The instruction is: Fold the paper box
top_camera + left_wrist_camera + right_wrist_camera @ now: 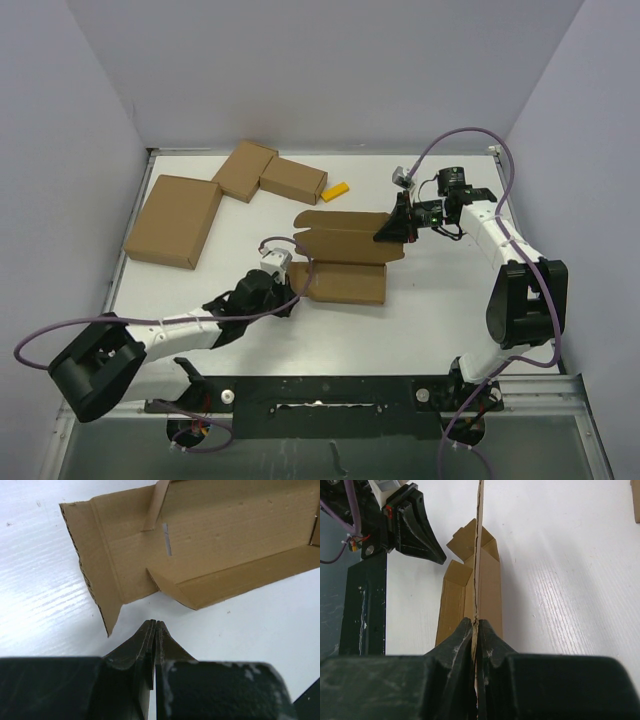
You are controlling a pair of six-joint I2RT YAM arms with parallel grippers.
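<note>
The paper box (345,255) lies half folded in the middle of the table, a brown die-cut sheet with its walls partly raised. My right gripper (386,236) is shut on the box's right end. In the right wrist view the pinched cardboard wall (479,555) stands upright, edge on, between the fingertips of that gripper (477,621). My left gripper (298,283) sits at the box's left end, shut and empty. In the left wrist view its tips (155,623) rest just short of the box's open flap and inner floor (215,545), not touching.
A large flat brown carton (175,220) lies at the back left. Two small cartons touching at a corner (268,172) sit behind the box. A small yellow piece (336,190) lies to their right. White walls enclose the table on three sides.
</note>
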